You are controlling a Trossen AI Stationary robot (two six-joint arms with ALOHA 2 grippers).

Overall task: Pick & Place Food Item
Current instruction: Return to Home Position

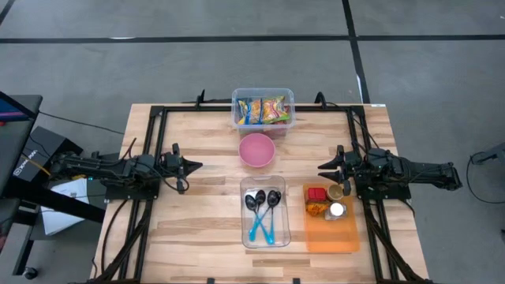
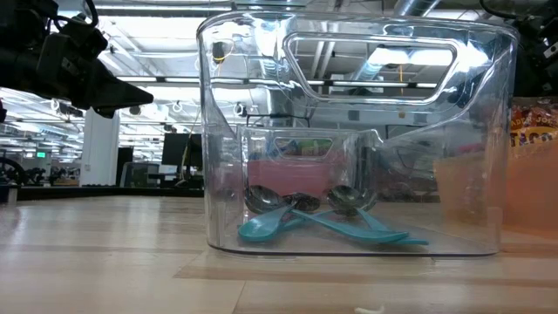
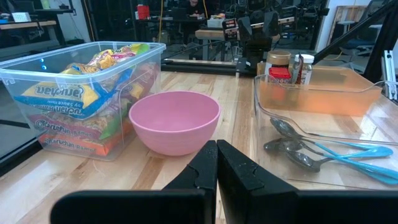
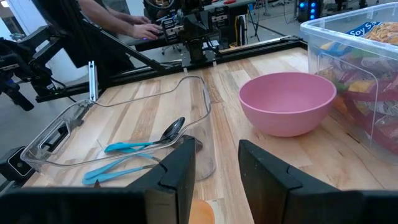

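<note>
My left pincer (image 1: 194,166) is clenched tight over the tabletop's (image 1: 197,225) left side, and my right pincer (image 1: 323,168) hangs released opposite. The noodle packs (image 1: 263,110) lie inside the far clear bin (image 1: 234,106), just behind the pink bowl (image 1: 256,150).

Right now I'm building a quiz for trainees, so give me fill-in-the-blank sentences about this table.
The noodle packs lie in the bin next to the ____ bowl.
The spoons have ____ handles.
The jars stand in the ____ tray.
The left arm's fingers are shut; the right arm's fingers are ____.
Missing: pink, blue, orange, open.
</note>
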